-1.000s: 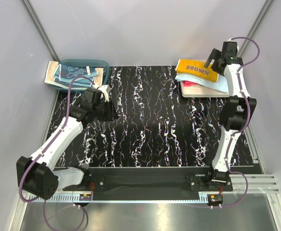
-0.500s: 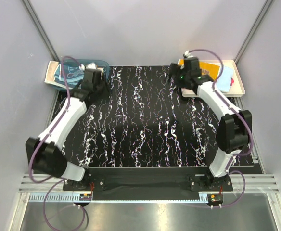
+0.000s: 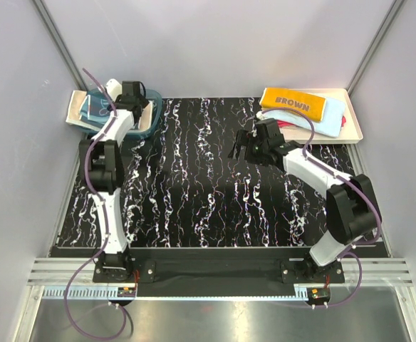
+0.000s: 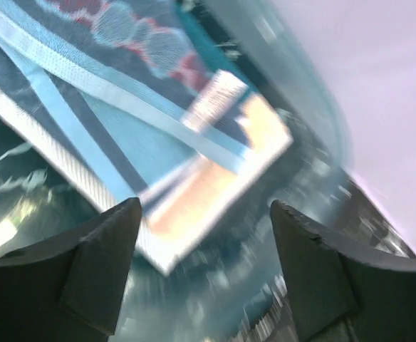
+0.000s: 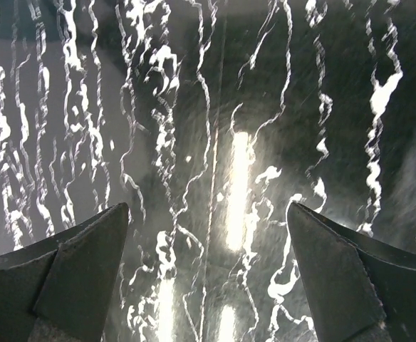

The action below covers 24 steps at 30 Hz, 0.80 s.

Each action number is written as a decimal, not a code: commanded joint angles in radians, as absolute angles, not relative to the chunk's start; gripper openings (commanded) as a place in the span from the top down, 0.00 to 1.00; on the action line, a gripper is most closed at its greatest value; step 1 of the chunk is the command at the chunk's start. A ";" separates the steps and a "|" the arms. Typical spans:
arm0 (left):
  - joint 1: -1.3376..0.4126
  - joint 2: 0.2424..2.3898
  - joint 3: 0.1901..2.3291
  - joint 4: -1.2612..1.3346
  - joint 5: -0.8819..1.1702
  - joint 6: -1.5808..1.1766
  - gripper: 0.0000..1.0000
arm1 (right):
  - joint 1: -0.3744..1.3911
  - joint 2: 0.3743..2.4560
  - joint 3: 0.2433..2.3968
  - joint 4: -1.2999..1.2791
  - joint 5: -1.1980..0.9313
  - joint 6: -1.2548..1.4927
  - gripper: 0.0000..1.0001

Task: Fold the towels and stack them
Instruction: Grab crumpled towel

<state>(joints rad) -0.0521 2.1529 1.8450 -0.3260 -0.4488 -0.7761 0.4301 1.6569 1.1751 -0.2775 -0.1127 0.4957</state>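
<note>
- two arms are in view, each with one two-finger gripper.
- the left gripper hangs over the teal basin at the far left corner, its jaws spread wide and holding nothing.
- directly below its two fingers lies one dark teal towel with a cream border, inside the basin; the wrist view is blurred.
- from the top camera one dusty blue towel also shows in the basin, which makes two towels counted there.
- the right gripper hovers above the black marbled table near the middle, jaws fully apart and empty.
- one cream tray sits at the far right corner and holds a stack of three towels.
- the orange-yellow towel lettered "brown" is on top, the light blue towel lies under it, and the red towel shows only thin edges at the left and right.
- five towels in all: two in the basin, three on the tray.
</note>
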 commanded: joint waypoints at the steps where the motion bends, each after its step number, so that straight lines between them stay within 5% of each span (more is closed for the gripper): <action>1: -0.012 2.256 1.951 -0.164 -0.485 -0.821 0.18 | 0.442 1.577 1.118 -0.181 -0.130 0.525 0.00; 10: 0.051 2.385 1.976 -0.028 -0.423 -0.913 0.16 | 0.446 1.575 1.065 -0.163 -0.135 0.509 0.00; 14: 0.054 2.378 1.970 -0.011 -0.419 -0.920 0.29 | 0.449 1.594 1.069 -0.150 -0.158 0.517 0.00; 20: 0.057 2.368 1.959 -0.009 -0.408 -0.917 0.61 | 0.453 1.621 1.074 -0.144 -0.163 0.518 0.01; 24: 0.061 2.350 1.957 -0.099 -0.419 -0.939 0.62 | 0.456 1.628 1.075 -0.144 -0.164 0.518 0.01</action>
<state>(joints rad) 0.0525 2.3909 1.9293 -0.0818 -0.4030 -0.9192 0.4446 1.6207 1.0576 -0.1795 -0.1513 0.5110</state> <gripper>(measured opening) 0.378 0.993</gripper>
